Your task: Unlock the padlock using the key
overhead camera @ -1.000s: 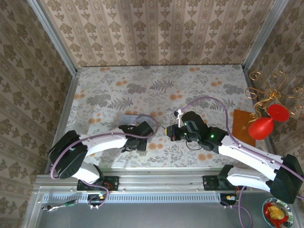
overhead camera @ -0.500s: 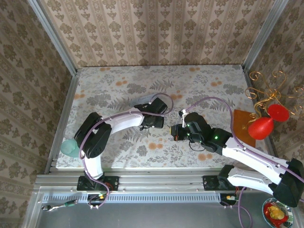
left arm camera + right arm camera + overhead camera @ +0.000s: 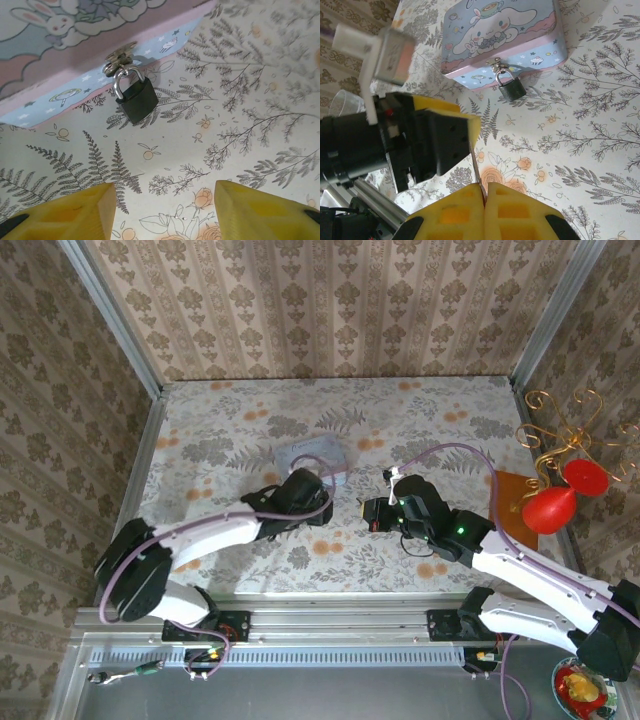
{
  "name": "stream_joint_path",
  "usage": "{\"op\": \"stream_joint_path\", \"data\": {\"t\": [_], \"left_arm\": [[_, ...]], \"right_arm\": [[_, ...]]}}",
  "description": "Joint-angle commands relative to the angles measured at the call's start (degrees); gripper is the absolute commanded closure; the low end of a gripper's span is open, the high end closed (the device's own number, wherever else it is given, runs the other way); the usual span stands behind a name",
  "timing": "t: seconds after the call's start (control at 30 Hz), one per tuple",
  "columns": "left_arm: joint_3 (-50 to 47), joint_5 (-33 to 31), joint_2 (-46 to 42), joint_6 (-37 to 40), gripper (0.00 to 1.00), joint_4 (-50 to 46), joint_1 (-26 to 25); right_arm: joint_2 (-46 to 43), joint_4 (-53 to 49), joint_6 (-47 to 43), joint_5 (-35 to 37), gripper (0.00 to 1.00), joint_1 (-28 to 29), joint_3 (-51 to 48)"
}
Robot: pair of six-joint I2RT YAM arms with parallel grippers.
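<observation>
padlock [image 3: 136, 100]: hangs by its shackle from the hasp [image 3: 120, 54] of the cartoon tin [image 3: 500, 35], body on the floral tabletop [image 3: 225, 125] | key [image 3: 475, 167]: thin stiff sliver pinched in the clenched right gripper [image 3: 485, 192] | left gripper [image 3: 165, 210]: spread, empty, near the padlock | handling: looks light and slick, likely to swivel; pinch the body's flat faces

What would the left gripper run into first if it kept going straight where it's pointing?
Probably the padlock, slightly left of the left gripper's line, hooked on the tin just behind it; the gripper's height is unclear.
</observation>
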Motion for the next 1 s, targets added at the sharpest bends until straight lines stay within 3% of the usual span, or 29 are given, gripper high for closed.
{"op": "stream_joint_path", "data": {"t": [0.0,0.43,0.97], "left_arm": [[-5.66,0.58,-1.65,-3.2,0.44,15.59,-0.25],[-15.32,4.93,8.71,-11.38,0.44,44.57,5.28],[-10.95,4.96,21.73,-12.05,0.48,50.09,7.55]], "right_arm": [[0.21,0.11,1.12,-0.02,1.0,-0.39,-0.31],[-1.89,3.3,4.21,-1.06,1.0,-0.39,-3.32],[-3.03,3.04,4.99,-1.89,1.0,-0.39,-3.89]]}}
